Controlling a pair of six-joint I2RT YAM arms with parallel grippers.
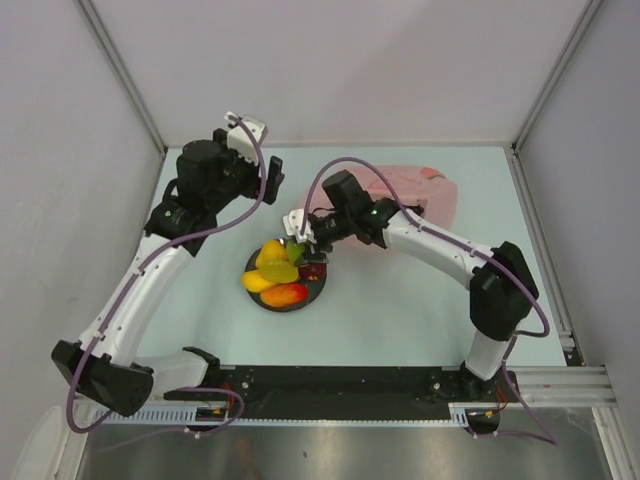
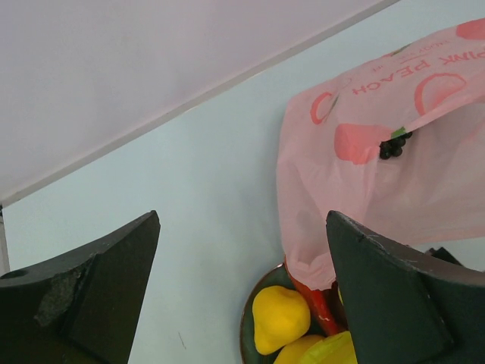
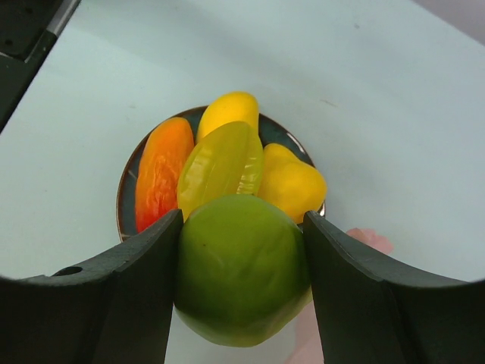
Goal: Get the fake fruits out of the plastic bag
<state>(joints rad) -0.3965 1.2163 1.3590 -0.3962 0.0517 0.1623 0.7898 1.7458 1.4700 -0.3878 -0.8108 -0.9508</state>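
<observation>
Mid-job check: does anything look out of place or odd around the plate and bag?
The dark grapes poke out of a fold in the plastic bag, not yet removed. Otherwise normal: the right gripper holds the green pear over the plate, and the left gripper is open.

A dark round plate (image 1: 318, 292) is sitting near the middle of the table (image 1: 400, 310), and yellow and red-orange fake fruits (image 1: 280, 275) are lying piled across it. The right gripper (image 1: 298, 243) is hanging over the plate's 12 o'clock rim, gripping a green pear (image 1: 296, 252). The plastic bag (image 1: 430, 195) is lying crumpled at 2 o'clock from the plate, partly under the right arm. The left gripper (image 1: 272, 180) is hovering farther out at 12 o'clock, clear of the plate; its jaws are showing too small to read.
</observation>
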